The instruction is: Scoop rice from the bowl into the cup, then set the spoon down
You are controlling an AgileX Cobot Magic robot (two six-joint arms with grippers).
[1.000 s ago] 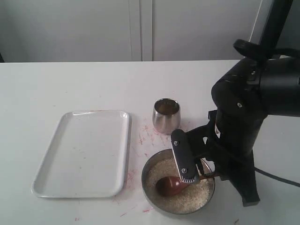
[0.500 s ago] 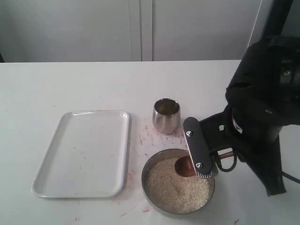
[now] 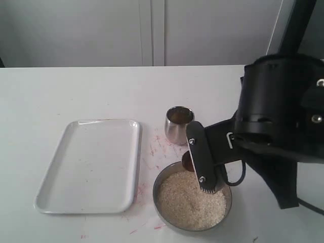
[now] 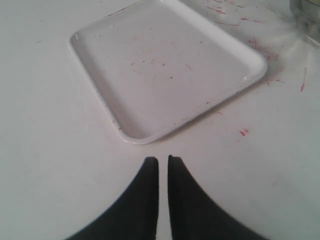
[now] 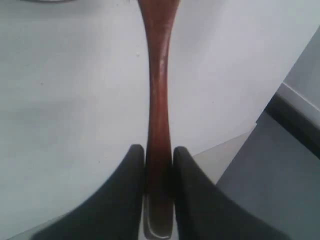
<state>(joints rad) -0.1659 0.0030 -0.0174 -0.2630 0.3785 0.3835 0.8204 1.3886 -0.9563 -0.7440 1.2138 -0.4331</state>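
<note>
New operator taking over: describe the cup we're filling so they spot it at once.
Find the white tray, left in the exterior view. Right of it sit two steel vessels; the cup is the farther one, beyond the wide bowl of rice. It is the small, narrow, handleless tumbler.

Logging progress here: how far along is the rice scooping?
Done: the right tool grips the spoon by its handle; its head hangs at the rim of the bowl, clear of the rice, beside the cup. In hand: apparently the carry to the cup. Left: tipping in, then setting the spoon down. Spoon load and cup contents are unclear.
</note>
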